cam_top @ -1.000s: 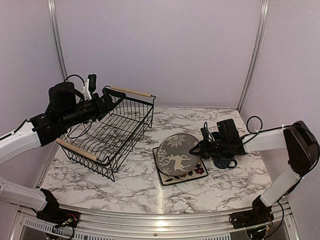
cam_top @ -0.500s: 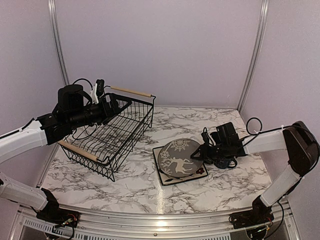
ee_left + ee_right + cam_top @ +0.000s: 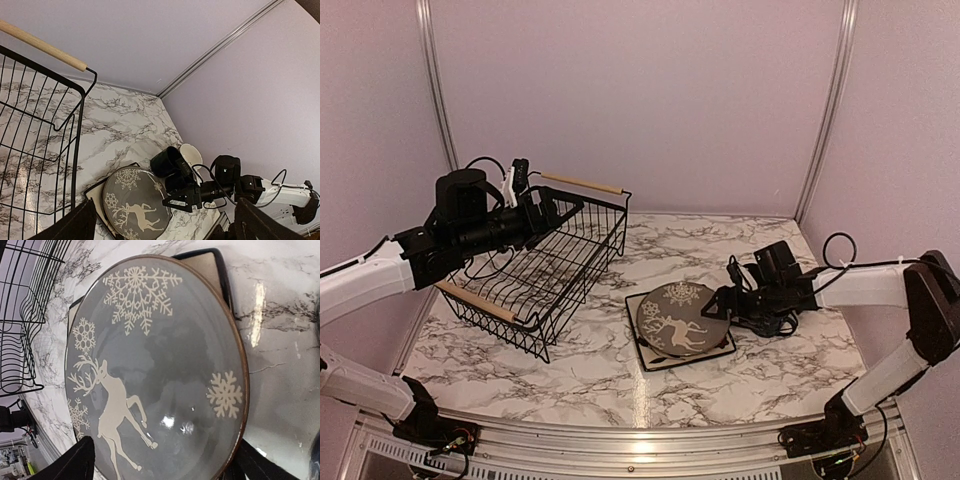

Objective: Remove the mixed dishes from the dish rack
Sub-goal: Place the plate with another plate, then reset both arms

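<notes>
The round grey-brown deer plate [image 3: 675,318] [image 3: 155,360] [image 3: 134,204] lies flat on the square cream plate [image 3: 692,353] [image 3: 207,264]. My right gripper [image 3: 718,304] [image 3: 165,471] is open at the deer plate's right edge, one finger on each side of the rim. A dark mug [image 3: 167,161] and a pale-insided bowl [image 3: 192,151] stand just behind that gripper. The black wire dish rack [image 3: 535,268] [image 3: 35,130] sits tilted at the left, and no dishes show inside it. My left gripper [image 3: 552,205] [image 3: 165,231] hangs open and empty over its far rim.
The rack's wooden handles [image 3: 582,183] [image 3: 42,46] stick up at its far and near ends. The back wall and right wall close in behind the dishes. Bare marble table [image 3: 750,385] lies in front of the plates.
My right gripper has opened and the deer plate has dropped from a tilt to lying flat on the square plate. The left arm sank slightly beside the rack, then held still.
</notes>
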`<state>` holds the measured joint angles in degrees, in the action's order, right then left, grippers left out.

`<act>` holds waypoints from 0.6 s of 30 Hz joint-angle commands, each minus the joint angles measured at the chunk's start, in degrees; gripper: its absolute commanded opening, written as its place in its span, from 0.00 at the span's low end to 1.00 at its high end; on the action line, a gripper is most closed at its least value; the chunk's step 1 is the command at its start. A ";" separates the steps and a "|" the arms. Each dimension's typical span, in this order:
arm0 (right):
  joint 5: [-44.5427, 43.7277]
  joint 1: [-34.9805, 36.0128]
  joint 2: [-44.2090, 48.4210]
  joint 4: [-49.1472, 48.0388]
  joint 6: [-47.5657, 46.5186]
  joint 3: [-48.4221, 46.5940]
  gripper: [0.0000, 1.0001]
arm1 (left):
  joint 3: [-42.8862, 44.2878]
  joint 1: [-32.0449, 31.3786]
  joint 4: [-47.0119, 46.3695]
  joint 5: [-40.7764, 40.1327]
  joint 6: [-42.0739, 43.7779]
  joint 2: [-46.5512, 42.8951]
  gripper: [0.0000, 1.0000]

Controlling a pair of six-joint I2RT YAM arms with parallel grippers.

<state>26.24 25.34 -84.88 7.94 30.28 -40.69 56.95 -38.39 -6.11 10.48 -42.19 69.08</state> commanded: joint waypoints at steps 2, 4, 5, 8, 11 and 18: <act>-10.77 3.55 2.27 10.39 -4.50 -5.75 0.88 | 1.88 0.08 0.61 0.76 0.36 0.79 0.99; -14.78 5.39 2.18 13.72 -5.31 -7.63 0.89 | 2.17 0.07 0.85 0.68 0.59 0.86 0.99; -16.47 6.12 2.29 15.05 -5.52 -8.68 0.90 | 2.38 0.07 1.18 0.52 0.79 0.70 0.99; -19.99 7.31 3.31 17.67 -5.77 -10.24 0.95 | 3.53 0.11 3.25 -0.57 2.24 0.09 0.99; -23.67 7.42 5.12 20.72 -6.52 -12.10 0.99 | 4.95 0.09 5.93 -2.92 4.50 -1.22 0.99; -25.98 7.86 13.40 24.97 -11.41 -19.16 0.98 | 7.91 0.15 12.69 -12.78 12.64 -8.82 0.99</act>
<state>3.46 32.62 -77.19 29.43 22.96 -54.48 62.04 -38.39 1.91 5.04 -35.88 65.91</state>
